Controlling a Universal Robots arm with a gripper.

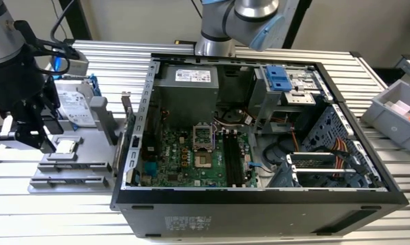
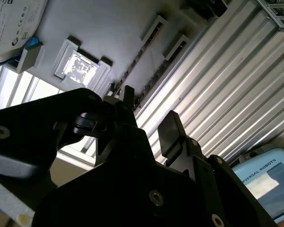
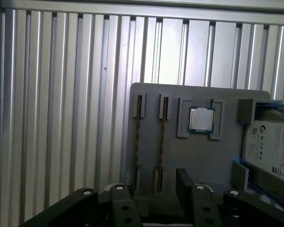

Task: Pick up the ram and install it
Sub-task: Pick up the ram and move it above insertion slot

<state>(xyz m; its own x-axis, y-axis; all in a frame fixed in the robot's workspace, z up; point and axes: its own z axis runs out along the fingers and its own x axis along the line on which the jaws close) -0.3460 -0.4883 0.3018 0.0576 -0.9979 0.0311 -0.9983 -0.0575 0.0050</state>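
Beside chip (image 3: 200, 119), nothing between fingers (image 3: 184, 182)

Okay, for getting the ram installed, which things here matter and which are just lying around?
For the job:
gripper, open
ram stick
second ram stick, both in the gray tray
long black slots in the computer case

Just lying about:
square silver chip
hard drive
gray bin

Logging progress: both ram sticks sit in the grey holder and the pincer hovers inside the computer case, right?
No. The exterior view shows the pincer over the grey holder, outside the computer case. Both ram sticks do sit in the holder, seen in the first wrist view.
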